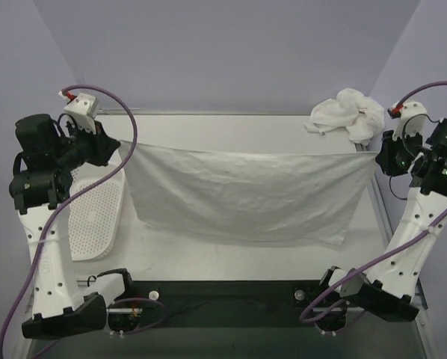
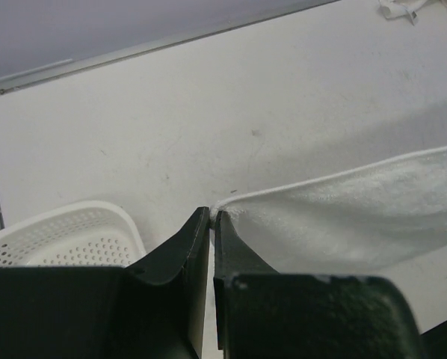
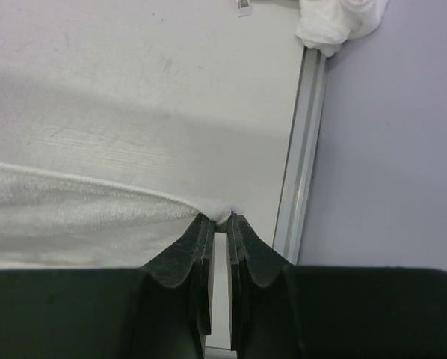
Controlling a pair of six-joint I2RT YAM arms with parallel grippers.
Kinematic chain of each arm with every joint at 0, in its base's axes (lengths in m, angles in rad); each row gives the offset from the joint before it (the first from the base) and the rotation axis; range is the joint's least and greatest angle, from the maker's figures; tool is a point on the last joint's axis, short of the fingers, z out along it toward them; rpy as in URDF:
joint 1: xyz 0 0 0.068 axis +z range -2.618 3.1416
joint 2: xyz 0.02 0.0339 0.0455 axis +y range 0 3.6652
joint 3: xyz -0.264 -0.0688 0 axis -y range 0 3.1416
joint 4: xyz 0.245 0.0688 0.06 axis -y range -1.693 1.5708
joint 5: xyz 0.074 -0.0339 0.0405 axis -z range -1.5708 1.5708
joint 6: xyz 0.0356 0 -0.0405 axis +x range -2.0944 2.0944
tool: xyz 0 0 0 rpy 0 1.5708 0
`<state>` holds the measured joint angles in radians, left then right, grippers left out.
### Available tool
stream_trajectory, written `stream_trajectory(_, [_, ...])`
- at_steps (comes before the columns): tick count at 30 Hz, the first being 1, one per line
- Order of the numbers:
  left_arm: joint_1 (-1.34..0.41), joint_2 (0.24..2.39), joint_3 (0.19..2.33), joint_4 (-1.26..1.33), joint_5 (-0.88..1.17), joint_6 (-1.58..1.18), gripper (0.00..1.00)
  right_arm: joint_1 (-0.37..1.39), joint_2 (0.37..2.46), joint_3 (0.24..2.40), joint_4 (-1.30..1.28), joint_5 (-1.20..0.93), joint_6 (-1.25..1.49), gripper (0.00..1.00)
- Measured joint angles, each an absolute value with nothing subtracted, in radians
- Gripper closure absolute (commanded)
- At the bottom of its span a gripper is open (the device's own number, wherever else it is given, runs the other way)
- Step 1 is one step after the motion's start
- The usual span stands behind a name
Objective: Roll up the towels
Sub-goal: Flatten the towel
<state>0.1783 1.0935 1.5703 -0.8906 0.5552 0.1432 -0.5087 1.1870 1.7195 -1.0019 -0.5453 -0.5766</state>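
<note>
Pale lilac walls [image 1: 223,45] close in a white table [image 1: 208,129], and across it hangs the stretched towel [image 1: 246,196], held up by its two top corners with its lower edge trailing on the tabletop. Left of that towel a white perforated basket [image 1: 96,218] lies on the table, partly hidden behind the left arm from above; the left wrist camera catches only part of it. At the towel's top left corner the left gripper [image 1: 113,146] is just a dark lump from overhead, but its own camera shows the jaws pinched on the hem corner, only a sliver of gap between them. At the towel's top right corner the right gripper [image 1: 380,155] is equally hard to read from above; its wrist view shows the jaws closed on a small tuft of cloth, just beside the table's metal edge rail [image 3: 302,149]. Behind the towel's right end a crumpled towel [image 1: 349,114] sits at the far edge. Overhead shows the whole heap, while both wrist views cut it off at the frame top. The hanging towel's lower edge shows in full only from above.
</note>
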Motion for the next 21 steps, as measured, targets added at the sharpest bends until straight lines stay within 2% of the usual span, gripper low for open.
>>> stream_trajectory(5, [0.142, 1.229, 1.52, -0.844, 0.542, 0.138, 1.0, -0.371, 1.422, 1.744, -0.95, -0.496, -0.558, 1.0])
stream_trajectory(14, [-0.008, 1.596, 1.445, -0.66, 0.359, 0.125, 1.0, -0.213, 1.874, 1.732, -0.796, -0.363, -0.479, 1.0])
stream_trajectory(21, [-0.063, 1.981, 1.608, -0.587, 0.248, 0.13, 1.0, -0.167, 2.245, 1.925, -0.732, -0.243, -0.439, 1.0])
